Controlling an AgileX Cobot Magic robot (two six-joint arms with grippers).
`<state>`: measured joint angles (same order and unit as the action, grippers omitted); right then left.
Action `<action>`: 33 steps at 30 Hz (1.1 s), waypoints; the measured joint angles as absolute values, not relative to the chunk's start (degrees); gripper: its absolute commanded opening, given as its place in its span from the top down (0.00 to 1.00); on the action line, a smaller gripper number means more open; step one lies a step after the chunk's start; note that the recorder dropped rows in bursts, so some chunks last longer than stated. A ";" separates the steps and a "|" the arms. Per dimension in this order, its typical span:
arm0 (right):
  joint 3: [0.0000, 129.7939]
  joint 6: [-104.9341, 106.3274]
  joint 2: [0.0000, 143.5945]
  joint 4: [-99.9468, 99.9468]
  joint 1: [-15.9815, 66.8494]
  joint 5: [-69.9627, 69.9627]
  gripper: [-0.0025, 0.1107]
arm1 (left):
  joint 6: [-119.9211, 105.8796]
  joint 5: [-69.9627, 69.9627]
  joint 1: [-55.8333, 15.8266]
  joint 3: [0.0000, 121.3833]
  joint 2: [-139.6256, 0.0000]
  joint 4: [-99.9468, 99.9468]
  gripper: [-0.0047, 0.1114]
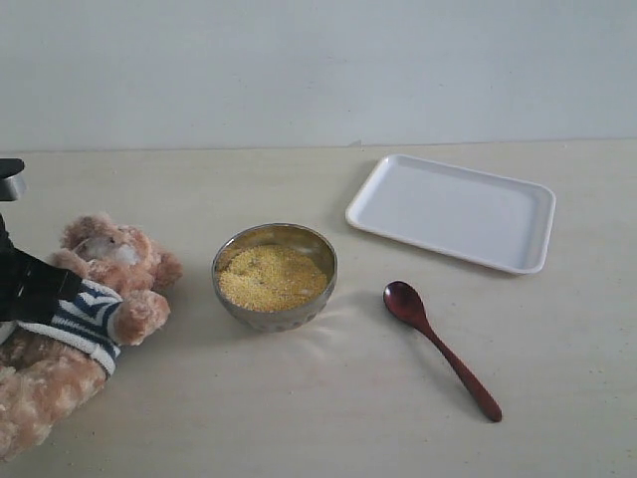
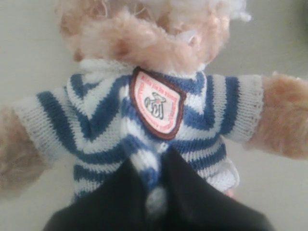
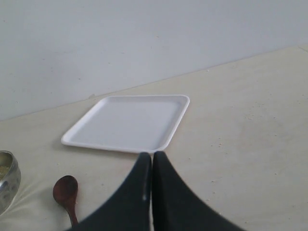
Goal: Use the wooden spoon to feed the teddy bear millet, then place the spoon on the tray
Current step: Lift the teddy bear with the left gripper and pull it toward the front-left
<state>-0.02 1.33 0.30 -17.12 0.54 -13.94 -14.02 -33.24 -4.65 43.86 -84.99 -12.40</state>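
Note:
The teddy bear (image 1: 111, 261) lies on its back at the table's left edge, head toward the far side. My left gripper (image 1: 72, 287) is shut on a fold of its striped shirt (image 2: 144, 159), just below the chest badge (image 2: 156, 102). The millet (image 1: 272, 277) fills a metal bowl (image 1: 232, 257) at the centre. Right of the bowl the wooden spoon (image 1: 438, 344) lies flat on the table, its bowl end toward the tray (image 1: 453, 209). My right gripper (image 3: 152, 156) is shut and empty, hanging above the table near the spoon (image 3: 66, 190) and the tray (image 3: 130, 120). It is out of the exterior view.
A pale wall runs along the table's far edge. The bowl's rim (image 3: 7, 180) shows at the edge of the right wrist view. Bare tabletop (image 1: 328, 408) lies in front of the bowl and the spoon.

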 measured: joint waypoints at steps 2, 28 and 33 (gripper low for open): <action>-0.02 1.33 0.30 -17.12 0.54 -13.94 0.98 | -14.02 -33.69 -4.65 43.86 -84.99 -12.40 0.92; -0.02 1.33 0.30 -17.12 0.54 -13.94 0.98 | -15.12 -33.67 -4.65 43.86 -84.99 -13.50 0.30; -0.02 1.33 0.30 -17.12 0.54 -13.94 0.98 | -13.52 -34.09 -4.65 43.86 -84.99 -13.62 0.21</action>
<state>-0.02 1.33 0.30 -17.12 0.54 -13.94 -13.52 -34.09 -4.65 43.86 -84.99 -13.62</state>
